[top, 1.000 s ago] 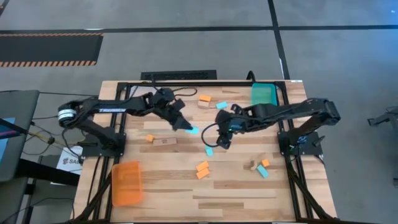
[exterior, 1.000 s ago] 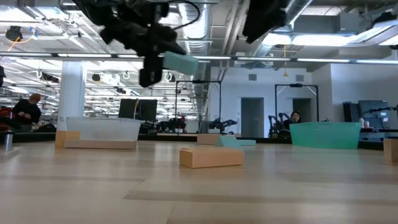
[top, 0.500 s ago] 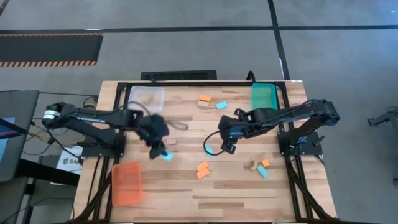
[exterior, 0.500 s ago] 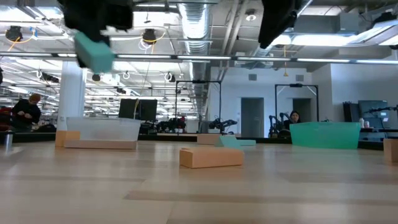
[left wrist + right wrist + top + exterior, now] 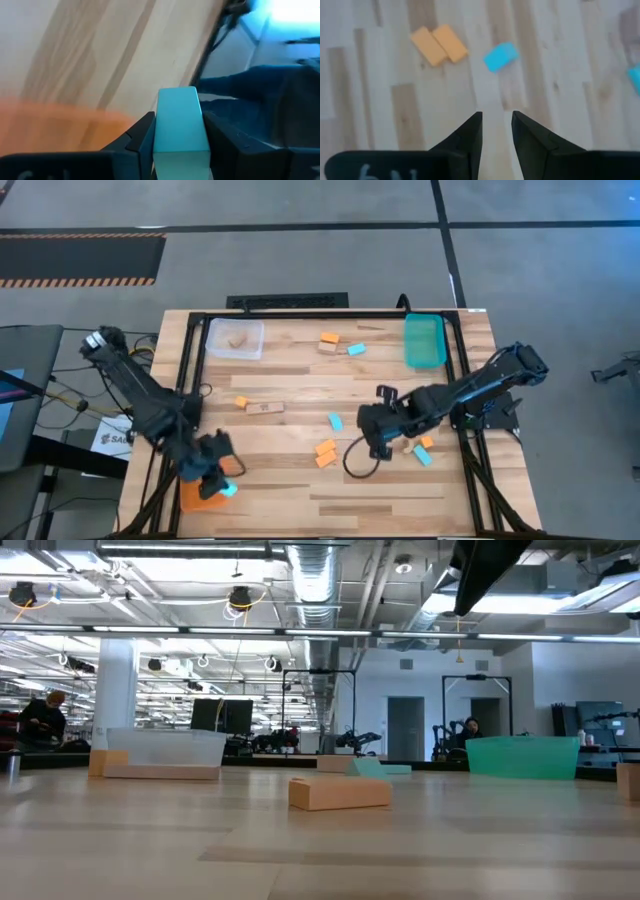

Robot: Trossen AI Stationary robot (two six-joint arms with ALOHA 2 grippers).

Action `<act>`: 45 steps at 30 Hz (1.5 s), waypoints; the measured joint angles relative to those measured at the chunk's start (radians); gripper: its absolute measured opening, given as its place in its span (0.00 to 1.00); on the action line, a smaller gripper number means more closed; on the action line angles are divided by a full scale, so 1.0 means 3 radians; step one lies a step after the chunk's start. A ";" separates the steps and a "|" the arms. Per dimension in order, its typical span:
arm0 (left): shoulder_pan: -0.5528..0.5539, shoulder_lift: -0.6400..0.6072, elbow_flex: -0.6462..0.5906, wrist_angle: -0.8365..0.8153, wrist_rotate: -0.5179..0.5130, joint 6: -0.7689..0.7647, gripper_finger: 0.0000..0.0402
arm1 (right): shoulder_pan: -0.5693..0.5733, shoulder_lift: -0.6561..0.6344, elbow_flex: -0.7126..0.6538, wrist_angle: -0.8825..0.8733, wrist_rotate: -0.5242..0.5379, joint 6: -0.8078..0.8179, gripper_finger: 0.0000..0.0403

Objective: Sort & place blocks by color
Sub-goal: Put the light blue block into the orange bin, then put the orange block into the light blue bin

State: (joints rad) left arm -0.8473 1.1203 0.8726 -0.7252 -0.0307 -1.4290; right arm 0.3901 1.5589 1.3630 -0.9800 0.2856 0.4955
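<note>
High view: left hand [image 5: 213,480] at near-left corner of the table [image 5: 400,500], over the orange tray [image 5: 192,498], fingers clamped on a light blue block [image 5: 229,489]. Left wrist view confirms it: light blue block [image 5: 179,120] pinched between both fingers, orange tray [image 5: 55,127] just beside. Clear tray [image 5: 235,337] far left, one tan block [image 5: 236,338] inside. On the table left of centre: small orange block [image 5: 240,402], long tan block [image 5: 264,407]. Far centre: orange block [image 5: 329,338] beside a blue one [image 5: 356,349]. Mid table: blue block [image 5: 335,421], orange pair [image 5: 324,452] just near of it. Right hand [image 5: 380,448] hovers near the middle, fingers slightly apart, gripping nothing; right wrist view shows the orange pair [image 5: 439,44] and blue block [image 5: 500,56] ahead. Blue and orange blocks [image 5: 422,450] sit right of it. Teal tray [image 5: 424,340] far right.
</note>
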 joint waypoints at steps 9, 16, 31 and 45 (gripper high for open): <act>-0.0286 0.0134 0.0000 -0.0765 0.0430 -0.0515 0.28 | 0.0090 0.0000 -0.0147 0.0472 0.0005 0.0207 0.30; -0.0301 0.0154 -0.0055 -0.0884 0.0297 -0.0354 0.33 | -0.0070 0.0000 -0.0147 0.0626 0.0009 0.0214 0.30; -0.0268 0.0146 0.0079 -0.0759 0.0668 -0.0163 0.54 | -0.0259 0.0000 -0.0147 0.0696 -0.0084 0.0213 0.30; 0.0525 0.0215 0.0565 -0.0080 -0.1774 0.1309 0.47 | -0.0259 0.0000 -0.0147 0.0666 -0.0088 -0.0029 0.30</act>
State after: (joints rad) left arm -0.6898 1.1849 1.0420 -0.7492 -0.5629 -1.0363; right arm 0.3122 1.5589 1.3190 -0.7801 0.2592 0.4868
